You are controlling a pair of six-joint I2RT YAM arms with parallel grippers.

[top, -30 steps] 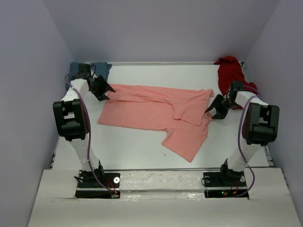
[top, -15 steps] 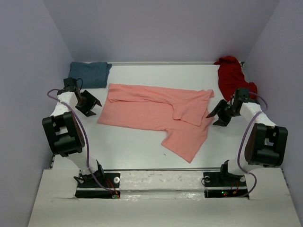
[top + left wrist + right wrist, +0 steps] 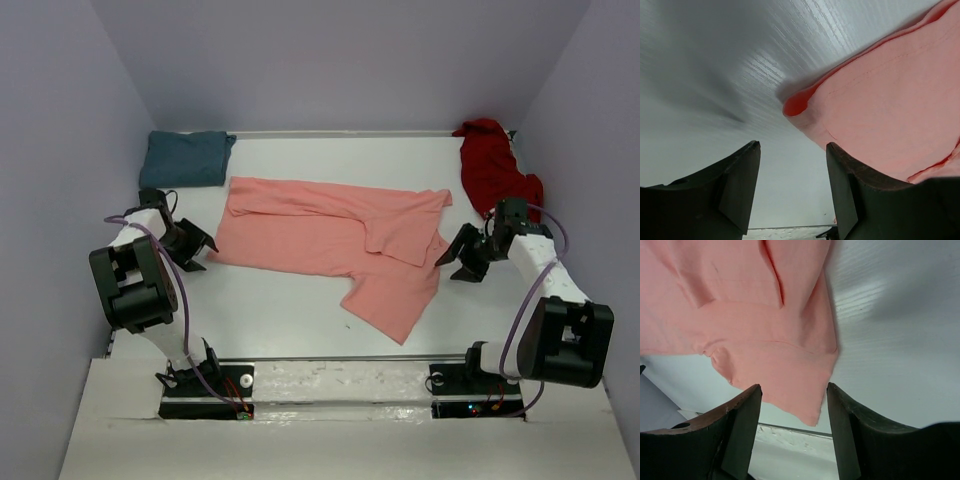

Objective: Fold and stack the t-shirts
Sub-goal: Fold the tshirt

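Observation:
The salmon-pink t-shirt (image 3: 335, 235) lies spread and partly folded across the middle of the table; it also shows in the left wrist view (image 3: 890, 105) and the right wrist view (image 3: 760, 315). The teal t-shirt (image 3: 186, 157) lies folded at the back left. The dark red t-shirt (image 3: 493, 160) is crumpled at the back right. My left gripper (image 3: 198, 250) is open and empty just left of the pink shirt's near-left corner. My right gripper (image 3: 458, 255) is open and empty just right of the pink shirt's right edge.
The white table (image 3: 300, 310) is boxed in by lavender walls on the left, back and right. A white board (image 3: 330, 420) covers the near edge by the arm bases.
Both arms have drawn back toward the near side. The left gripper moved from the pink shirt's far-left corner down to its near-left corner. The right gripper moved a little nearer. The shirts have not moved.

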